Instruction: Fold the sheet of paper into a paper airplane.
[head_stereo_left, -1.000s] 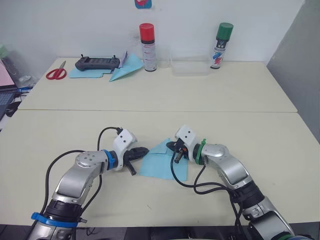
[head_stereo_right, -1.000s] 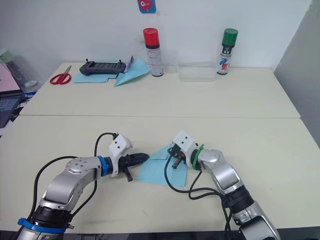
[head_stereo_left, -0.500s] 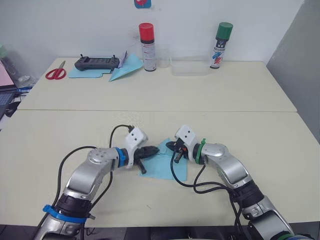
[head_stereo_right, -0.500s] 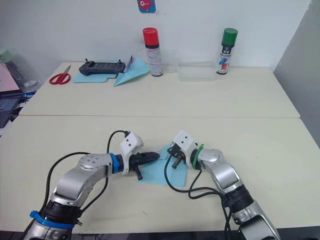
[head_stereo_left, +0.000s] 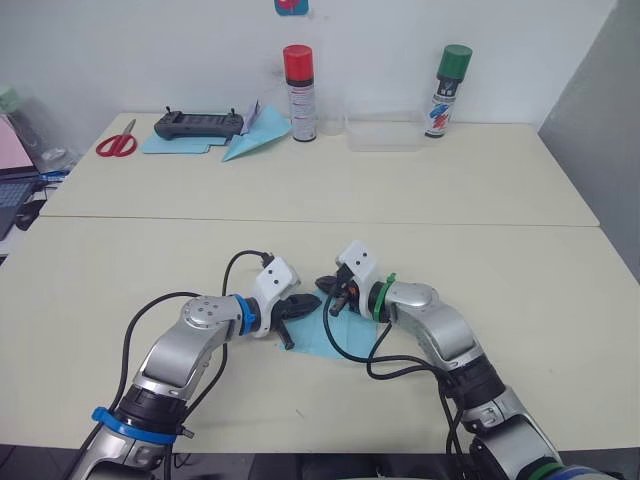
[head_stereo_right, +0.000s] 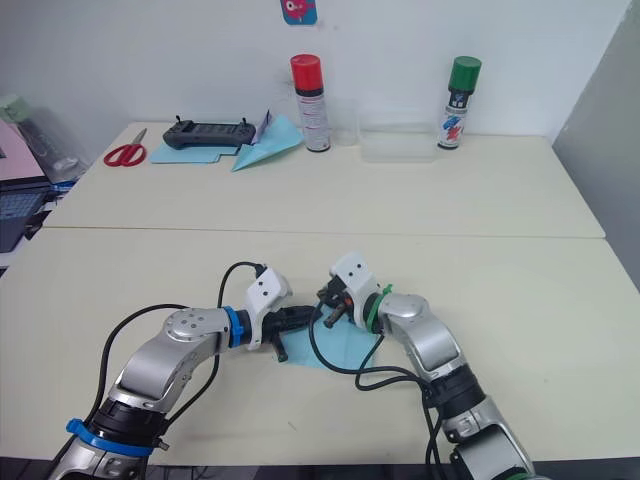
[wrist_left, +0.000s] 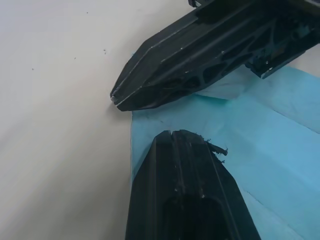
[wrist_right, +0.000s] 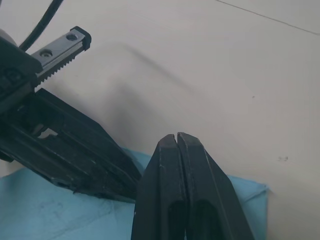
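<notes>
The sheet of paper (head_stereo_left: 312, 336) lies light blue and creased on the near table, partly under both grippers. My left gripper (head_stereo_left: 310, 303) is shut and its tips rest on the sheet's left part (wrist_left: 280, 150). My right gripper (head_stereo_left: 322, 284) is also shut, reaching across the sheet's far edge, tip to tip with the left one. In the left wrist view the right fingers (wrist_left: 200, 60) lie just beyond the sheet's corner, with a raised flap beneath them. In the right wrist view the sheet (wrist_right: 50, 210) lies below my shut fingers (wrist_right: 176, 165). No paper airplane shows among the task's own paper.
On the far table stand a red spray can (head_stereo_left: 297, 80), a green spray can (head_stereo_left: 451, 78) and a clear box (head_stereo_left: 383, 133). A controller (head_stereo_left: 197, 125), red scissors (head_stereo_left: 115, 143), flat blue sheets (head_stereo_left: 170, 146) and a teal paper dart (head_stereo_left: 255, 135) lie at its left.
My left gripper has moved right onto the sheet. My right gripper has swung left across the sheet's far edge until its tip meets the left one.
</notes>
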